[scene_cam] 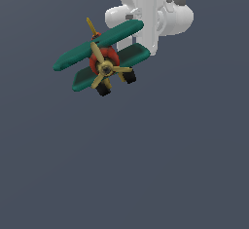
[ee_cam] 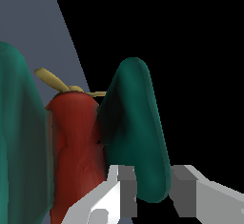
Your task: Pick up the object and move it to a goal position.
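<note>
In the exterior view, the white arm [scene_cam: 155, 13] comes down from the top edge, right of centre. Its gripper [scene_cam: 137, 47] is mostly hidden behind the toy biplane [scene_cam: 102, 60], so the finger spacing cannot be read here. The biplane sits in the upper middle of the frame, tilted, its yellow propeller [scene_cam: 106, 68] facing the camera and its black wheels [scene_cam: 116, 83] below. Its right wing ends overlap the arm's lower part. It appears to hang with no surface touching it (the backdrop is one flat grey-blue field). Wide open room lies below and to both sides; only the top edge is close.

In the wrist view, the gripper [ee_cam: 152, 189] has two pale fingers [ee_cam: 188, 189] at the bottom of the frame, pinching one teal wing [ee_cam: 136, 132] between them. The red body [ee_cam: 74, 147] stands left of centre and the second wing [ee_cam: 19, 132] fills the left edge. The frame's right half is black.
</note>
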Robot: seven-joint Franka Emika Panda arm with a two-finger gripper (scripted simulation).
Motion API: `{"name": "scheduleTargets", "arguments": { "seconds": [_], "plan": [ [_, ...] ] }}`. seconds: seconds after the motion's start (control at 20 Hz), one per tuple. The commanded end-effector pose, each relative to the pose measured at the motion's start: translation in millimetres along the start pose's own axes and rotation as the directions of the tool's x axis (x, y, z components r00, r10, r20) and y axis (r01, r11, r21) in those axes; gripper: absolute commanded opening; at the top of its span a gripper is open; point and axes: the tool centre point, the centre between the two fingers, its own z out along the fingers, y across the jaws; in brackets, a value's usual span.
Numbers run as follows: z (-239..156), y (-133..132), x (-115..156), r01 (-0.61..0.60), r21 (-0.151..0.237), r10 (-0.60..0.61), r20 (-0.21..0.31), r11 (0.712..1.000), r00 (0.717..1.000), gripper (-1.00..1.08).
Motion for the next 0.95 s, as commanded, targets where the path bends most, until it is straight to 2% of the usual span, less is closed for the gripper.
{"name": "scheduleTargets", "arguments": {
  "seconds": [0.0,0.2,0.65,0.9],
  "plan": [
    [1,5,2,-0.004,-0.002,0.004,0.0,1.0,1.0,-1.0],
    [2,3,2,0.0,0.001,0.0,0.0,1.0,1.0,-1.0],
    [19,30,22,0.001,-0.001,-0.001,-0.001,1.0,1.0,-1.0],
    [22,34,26,0.0,0.0,0.0,0.0,1.0,1.0,-1.0]
  ]
}}
